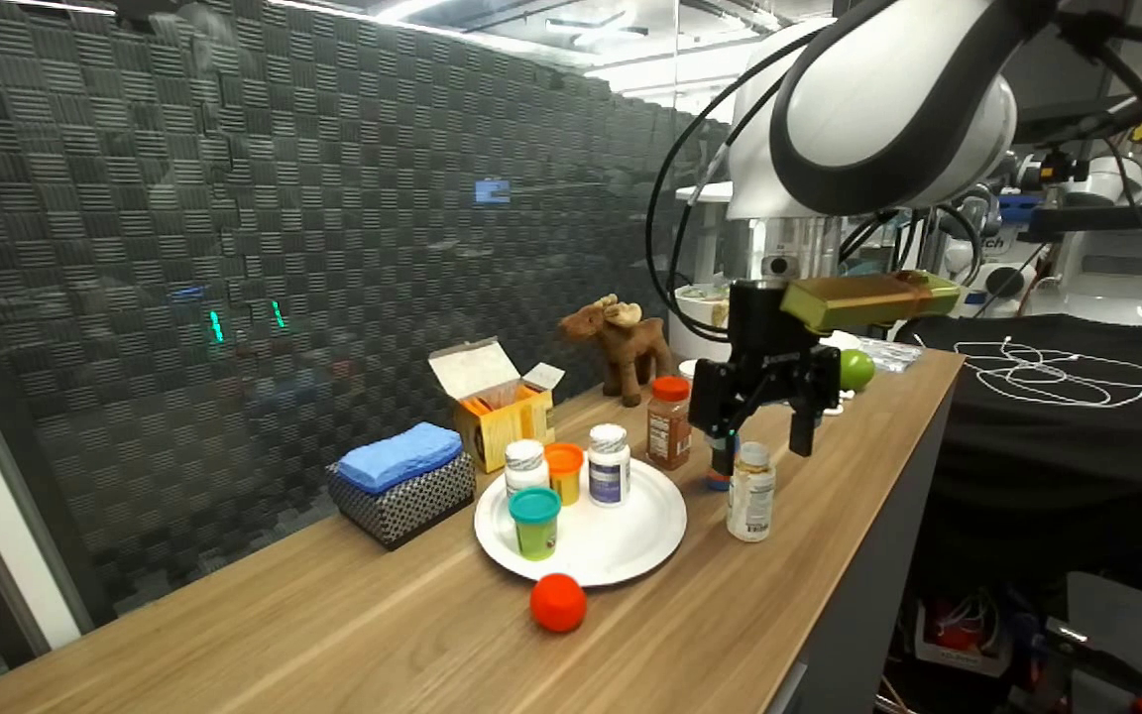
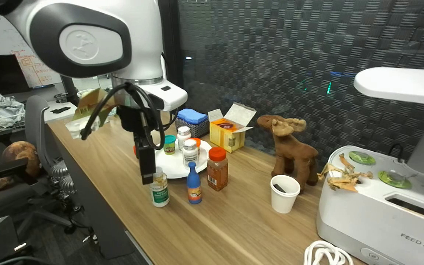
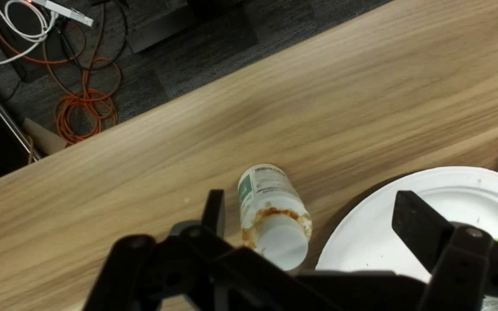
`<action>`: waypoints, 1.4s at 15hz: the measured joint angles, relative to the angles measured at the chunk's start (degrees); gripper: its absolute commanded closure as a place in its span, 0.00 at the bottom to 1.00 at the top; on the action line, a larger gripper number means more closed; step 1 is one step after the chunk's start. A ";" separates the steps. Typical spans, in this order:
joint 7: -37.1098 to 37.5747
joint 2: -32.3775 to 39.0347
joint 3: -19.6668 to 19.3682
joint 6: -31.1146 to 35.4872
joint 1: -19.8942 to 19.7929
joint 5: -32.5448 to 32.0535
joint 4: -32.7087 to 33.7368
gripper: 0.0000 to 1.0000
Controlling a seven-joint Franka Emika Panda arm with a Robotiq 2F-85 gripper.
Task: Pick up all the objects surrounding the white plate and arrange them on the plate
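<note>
The white plate (image 1: 635,540) holds two white-capped bottles (image 1: 609,466) (image 1: 525,464), an orange-lidded jar (image 1: 564,476) and a green tub with a teal lid (image 1: 535,526). Off the plate stand a stained white bottle with a green label (image 2: 159,191), a blue bottle (image 2: 194,182) and a red-capped brown jar (image 2: 217,171). A round red piece (image 1: 558,603) lies beside the plate. My gripper (image 3: 311,216) is open and empty above the stained bottle. In the wrist view, that bottle (image 3: 270,198) shows between the fingers, closer to the left one; the right finger overlaps the plate.
Behind the plate are a patterned box with a blue cloth on top (image 1: 402,486), an open yellow box (image 1: 507,421) and a brown moose toy (image 2: 289,147). A white cup (image 2: 285,195) and a white planter machine (image 2: 374,217) stand farther along. The table's edge (image 3: 188,96) is near the bottle.
</note>
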 measured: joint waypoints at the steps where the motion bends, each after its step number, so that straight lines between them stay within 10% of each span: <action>1: 0.00 0.47 0.00 0.03 0.00 0.00 0.10 0.34; 11: 2.62 1.06 -0.02 1.33 -0.05 -5.57 1.20 1.00; 16: 3.38 1.05 0.09 1.19 0.07 -7.94 1.39 1.00; 17: 3.55 1.03 0.18 0.97 0.19 -8.59 1.45 0.74; 21: 3.66 0.88 0.96 -0.71 1.10 -9.32 1.92 0.51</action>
